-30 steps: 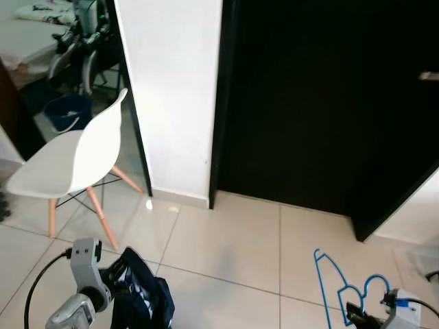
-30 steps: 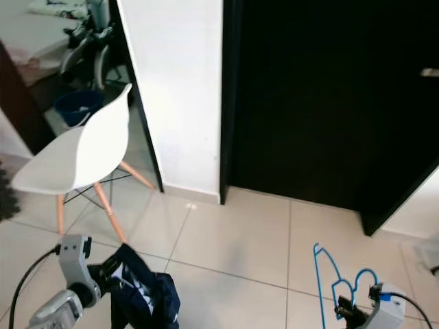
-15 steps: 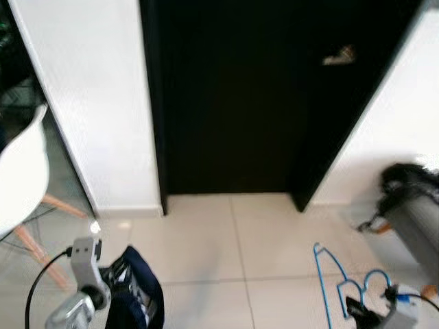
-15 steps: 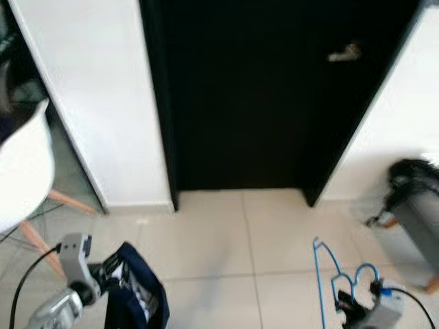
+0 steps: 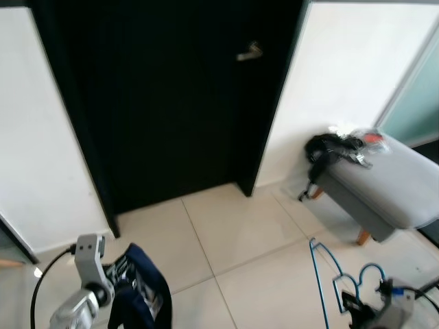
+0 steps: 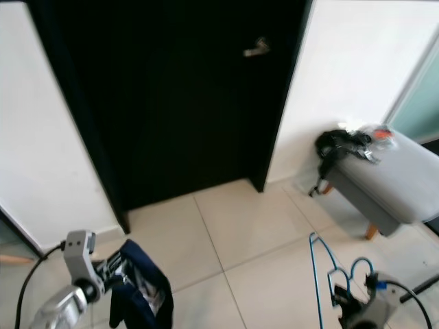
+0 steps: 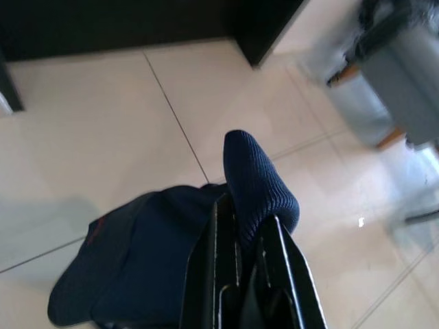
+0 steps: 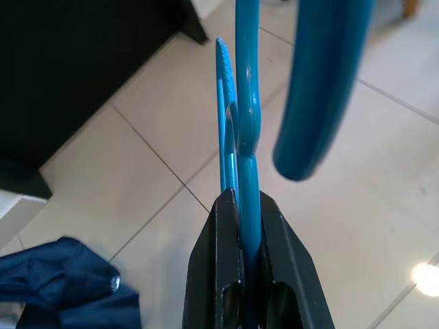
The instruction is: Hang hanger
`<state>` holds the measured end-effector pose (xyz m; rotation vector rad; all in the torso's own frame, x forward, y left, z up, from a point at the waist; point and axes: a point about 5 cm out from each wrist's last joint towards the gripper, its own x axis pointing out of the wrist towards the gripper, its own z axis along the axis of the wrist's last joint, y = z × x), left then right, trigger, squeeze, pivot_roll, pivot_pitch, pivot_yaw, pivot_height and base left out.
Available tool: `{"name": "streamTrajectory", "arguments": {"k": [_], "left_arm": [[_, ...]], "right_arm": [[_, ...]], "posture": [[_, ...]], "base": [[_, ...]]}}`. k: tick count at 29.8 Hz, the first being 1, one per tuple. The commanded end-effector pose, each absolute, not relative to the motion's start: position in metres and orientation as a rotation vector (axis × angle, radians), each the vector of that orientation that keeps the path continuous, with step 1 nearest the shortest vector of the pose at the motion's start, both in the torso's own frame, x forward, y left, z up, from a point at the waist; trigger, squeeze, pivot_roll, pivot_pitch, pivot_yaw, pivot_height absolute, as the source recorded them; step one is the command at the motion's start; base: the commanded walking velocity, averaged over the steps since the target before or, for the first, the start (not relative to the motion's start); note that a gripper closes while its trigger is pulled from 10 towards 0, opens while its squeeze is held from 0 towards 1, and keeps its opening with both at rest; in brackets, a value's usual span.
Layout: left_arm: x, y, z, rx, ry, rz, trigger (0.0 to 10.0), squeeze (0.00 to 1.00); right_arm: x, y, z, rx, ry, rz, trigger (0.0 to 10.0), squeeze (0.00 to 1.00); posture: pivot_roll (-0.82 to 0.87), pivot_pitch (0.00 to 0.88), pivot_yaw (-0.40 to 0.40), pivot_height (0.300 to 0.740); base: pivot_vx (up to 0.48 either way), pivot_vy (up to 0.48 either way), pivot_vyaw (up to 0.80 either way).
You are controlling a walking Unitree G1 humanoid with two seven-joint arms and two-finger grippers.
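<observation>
A blue plastic hanger [image 5: 328, 274] stands up from my right gripper [image 5: 351, 306] at the lower right, over the tiled floor. The right wrist view has both black fingers [image 8: 223, 253] pressed against the hanger's blue neck [image 8: 247, 137], so that gripper is shut on it. My left gripper [image 6: 116, 273] at the lower left is shut on a dark navy garment [image 5: 140, 295], which droops from it. In the left wrist view the navy knit fabric [image 7: 257, 185] is pinched between the fingers [image 7: 219, 253].
A black door [image 5: 164, 96] with a metal handle [image 5: 249, 51] stands straight ahead between white walls [image 5: 41, 137]. A grey padded bench [image 5: 384, 185] with a black bag [image 5: 329, 147] on it is at the right. Frosted glass panel [image 5: 411, 103] lies at far right.
The whole view has swung to the right: the white chair has left the picture and the grey bench has come further in. Both grippers keep the same holds.
</observation>
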<state>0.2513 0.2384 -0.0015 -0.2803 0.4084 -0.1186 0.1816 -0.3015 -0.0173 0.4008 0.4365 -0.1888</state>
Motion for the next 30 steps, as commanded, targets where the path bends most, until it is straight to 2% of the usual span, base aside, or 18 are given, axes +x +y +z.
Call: {"name": "streamTrajectory", "arguments": {"k": [1,30], "left_arm": [[0.2522,0.2367,-0.0013,-0.273,0.401,-0.125,10.0,0.00],[0.2446,0.2409,-0.0044,-0.274,0.396,-0.115,10.0,0.00]], "right_arm": [[0.1791,-0.3015,-0.0192,0.403,0.445,-0.195,10.0,0.00],[0.1716,-0.2968,-0.0168,0.416,0.438,-0.165,10.0,0.00]], "posture": [[-0.05,0.058,-0.020,0.740],[-0.03,0.082,-0.025,0.740]], "base": [[0.000,0.000,-0.80],[0.000,0.000,-0.80]]}}
